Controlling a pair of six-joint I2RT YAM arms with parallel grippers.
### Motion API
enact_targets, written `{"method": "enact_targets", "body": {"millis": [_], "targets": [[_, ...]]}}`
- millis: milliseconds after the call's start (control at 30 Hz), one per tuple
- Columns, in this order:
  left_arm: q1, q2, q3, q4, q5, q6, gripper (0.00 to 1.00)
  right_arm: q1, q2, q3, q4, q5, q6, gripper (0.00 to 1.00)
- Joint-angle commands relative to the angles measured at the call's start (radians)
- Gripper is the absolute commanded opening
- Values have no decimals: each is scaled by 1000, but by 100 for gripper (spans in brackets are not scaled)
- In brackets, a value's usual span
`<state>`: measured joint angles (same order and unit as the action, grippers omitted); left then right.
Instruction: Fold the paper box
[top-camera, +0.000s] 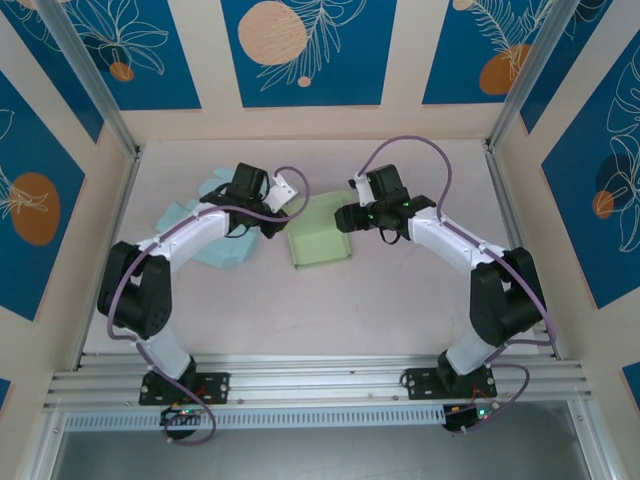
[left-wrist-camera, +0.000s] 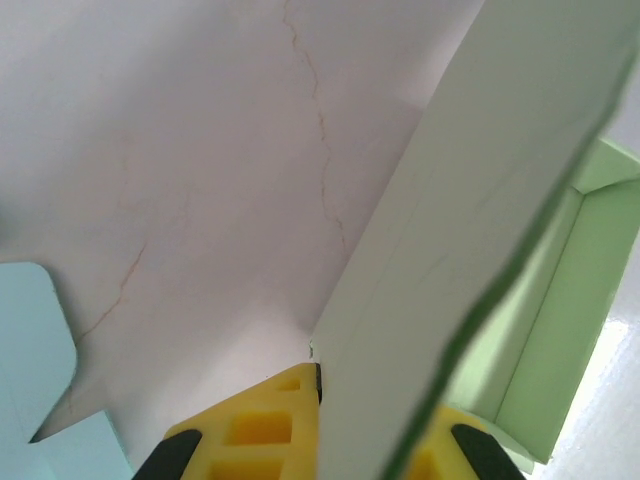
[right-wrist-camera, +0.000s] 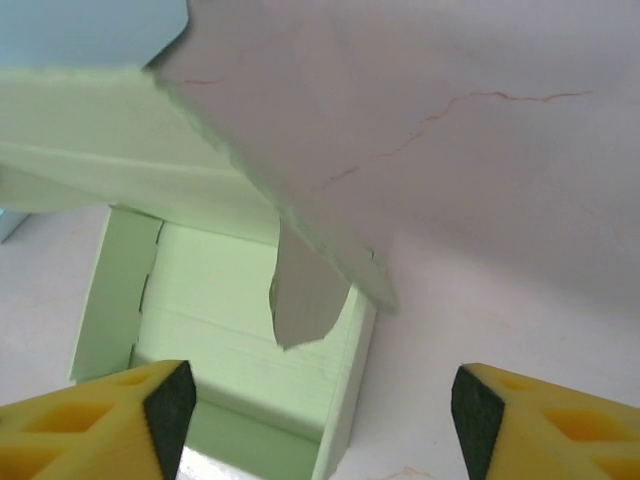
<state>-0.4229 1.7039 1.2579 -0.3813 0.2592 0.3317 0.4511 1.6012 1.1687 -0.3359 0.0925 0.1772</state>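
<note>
Green folded-paper box (top-camera: 318, 240) stands nearly formed; my left gripper (left-wrist-camera: 365, 425) clamps 1 wall (left-wrist-camera: 440, 200), right gripper (right-wrist-camera: 320, 405) gapes open; 1 flap (right-wrist-camera: 305, 300) looks untucked.

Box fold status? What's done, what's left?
Done: green box has walls standing around its base. In hand: left gripper is shut on one wall; right gripper is open above the box, holding nothing. To do: a loose flap hangs untucked over the interior; the blue sheet lies flat.

No writing to read here.
The wall panels (top-camera: 308, 50) carry only drawn leaves and round shapes; the green paper box (top-camera: 318, 238) has plain sides, no letters.
</note>
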Motion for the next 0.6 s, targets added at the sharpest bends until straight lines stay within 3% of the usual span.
{"method": "enact_targets", "body": {"millis": [0,400,567], "targets": [[7,19,44,6,44,4,3,14,17,13,50,64,32,65],[7,61,69,-16,55,14,4,31,93,70,69,97,26,37],[7,65,73,-15,57,15,4,35,127,97,66,117,18,31]]}}
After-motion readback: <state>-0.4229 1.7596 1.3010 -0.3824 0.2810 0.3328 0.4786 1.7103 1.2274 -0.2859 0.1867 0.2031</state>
